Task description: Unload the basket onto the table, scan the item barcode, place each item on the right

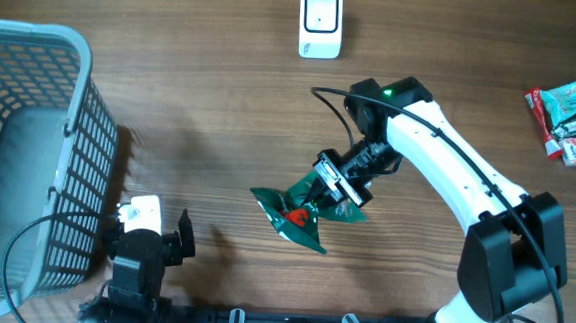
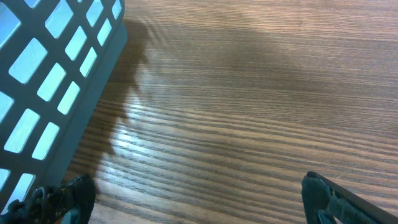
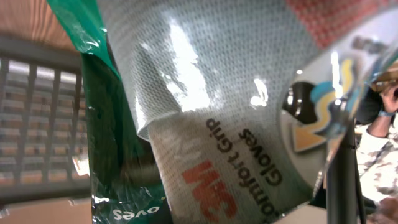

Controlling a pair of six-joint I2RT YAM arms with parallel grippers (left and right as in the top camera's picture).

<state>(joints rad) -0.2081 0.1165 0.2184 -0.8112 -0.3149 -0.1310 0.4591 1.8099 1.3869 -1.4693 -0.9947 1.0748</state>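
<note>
The right gripper (image 1: pixel 336 188) is clamped on the green glove packet (image 1: pixel 300 214), which juts toward its eight o'clock. The left gripper (image 1: pixel 148 231) gapes wide, grasping nothing, with the basket (image 1: pixel 77 169) at its nine o'clock.

The basket (image 1: pixel 82 119) stands at the left edge of the worktop (image 1: pixel 222 97). The scanner (image 1: pixel 320 23) sits at the far edge, about midway along it. A small heap of packets (image 1: pixel 569 121) lies at the right edge, toward the far corner. The glove packet (image 1: pixel 299 220) is near the middle of the worktop, in the grip of the right hand (image 1: pixel 324 196), well in front of the scanner. The left hand (image 1: pixel 149 231) is at the near edge, just right of the basket.
</note>
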